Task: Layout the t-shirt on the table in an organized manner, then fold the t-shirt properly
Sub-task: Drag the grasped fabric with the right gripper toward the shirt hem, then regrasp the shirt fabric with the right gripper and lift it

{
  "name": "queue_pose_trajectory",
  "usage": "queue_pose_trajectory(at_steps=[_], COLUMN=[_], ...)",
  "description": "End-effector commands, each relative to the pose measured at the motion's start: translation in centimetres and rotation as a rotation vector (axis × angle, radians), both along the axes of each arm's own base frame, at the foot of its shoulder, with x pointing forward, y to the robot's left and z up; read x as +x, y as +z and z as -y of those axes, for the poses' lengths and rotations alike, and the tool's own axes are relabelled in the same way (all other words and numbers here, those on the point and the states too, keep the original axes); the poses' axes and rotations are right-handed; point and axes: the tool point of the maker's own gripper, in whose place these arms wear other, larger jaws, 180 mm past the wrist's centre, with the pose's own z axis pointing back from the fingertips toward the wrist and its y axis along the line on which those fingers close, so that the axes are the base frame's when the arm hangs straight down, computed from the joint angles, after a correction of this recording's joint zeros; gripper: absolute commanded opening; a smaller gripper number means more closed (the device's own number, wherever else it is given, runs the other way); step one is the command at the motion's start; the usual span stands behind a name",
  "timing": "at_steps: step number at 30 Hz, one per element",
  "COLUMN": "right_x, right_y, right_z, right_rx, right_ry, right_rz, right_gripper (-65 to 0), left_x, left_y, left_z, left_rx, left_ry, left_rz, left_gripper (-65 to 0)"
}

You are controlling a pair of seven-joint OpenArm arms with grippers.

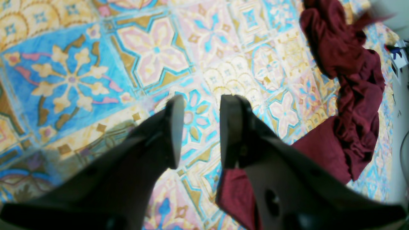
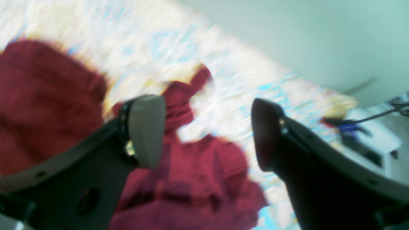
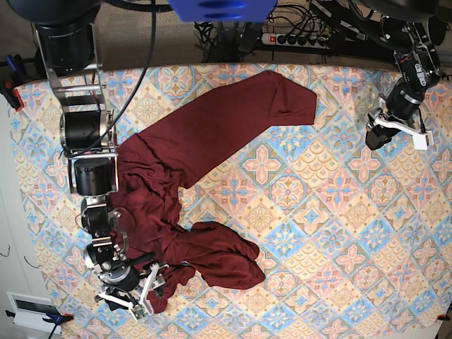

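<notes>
- Maroon knit fabric, the t-shirt, lies crumpled across the left half of the table in the base view, running from a bunched heap at the near left up to a flatter panel at far centre.
- One flat part of the garment reaches toward the far edge; a rumpled lobe spreads out toward the table's middle near the front.
- Right gripper sits at the near left corner, low over the bunched edge of the shirt; in the right wrist view its jaws are spread wide with red cloth below and between them, nothing pinched. That view is blurred.
- Left gripper hangs over bare patterned cloth at the far right, well apart from the shirt in the base view.
- In the left wrist view the left gripper has its fingers parted, holding nothing; tile pattern shows in the gap, and the t-shirt lies off to the right, with a fold of it showing beside and beneath the right-hand finger.
</notes>
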Motion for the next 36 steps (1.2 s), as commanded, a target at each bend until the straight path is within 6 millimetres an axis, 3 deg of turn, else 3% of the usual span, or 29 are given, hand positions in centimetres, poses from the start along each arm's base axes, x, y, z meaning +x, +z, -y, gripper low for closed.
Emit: queue_pose_trajectory(at_steps=[1, 4, 10, 13, 18, 28, 32, 36], right_x=[0.8, -1.1, -5.7, -6.9, -8.4, -9.5, -9.9, -10.4], right_y=[3.9, 3.0, 0.1, -1.1, -2.0, -8.7, -11.1, -12.6], right_z=[0.3, -1.5, -9.8, -13.2, -17.0, -17.1, -16.3, -16.3], right_rx=[0.0, -0.022, -0.072, -0.091, -0.1, -0.037, -0.011, 0.025], right_ry=[0.01, 0.095, 0.343, 0.423, 0.507, 0.507, 0.49, 0.488], right_rz=[0.096, 0.08, 0.017, -0.007, -0.022, -0.184, -0.244, -0.275], right_gripper=[-23.3, -25.4, -28.5, -30.5, -32.5, -32.7, -32.7, -32.8], left_x=[0.6, 0.6, 0.6, 0.6, 0.6, 0.7, 0.7, 0.7], left_y=[1.2, 1.2, 1.2, 1.2, 1.2, 1.3, 1.3, 1.3], left_z=[-0.2, -0.2, -0.2, -0.2, -0.2, -0.2, -0.2, -0.2], left_rx=[0.012, 0.012, 0.012, 0.012, 0.012, 0.013, 0.013, 0.013], left_ry=[-0.006, -0.006, -0.006, -0.006, -0.006, -0.007, -0.007, -0.007], left_rz=[0.042, 0.042, 0.043, 0.043, 0.043, 0.045, 0.045, 0.045], left_gripper=[-45.6, -45.6, -45.6, -45.6, -45.6, -45.6, -45.6, -45.6])
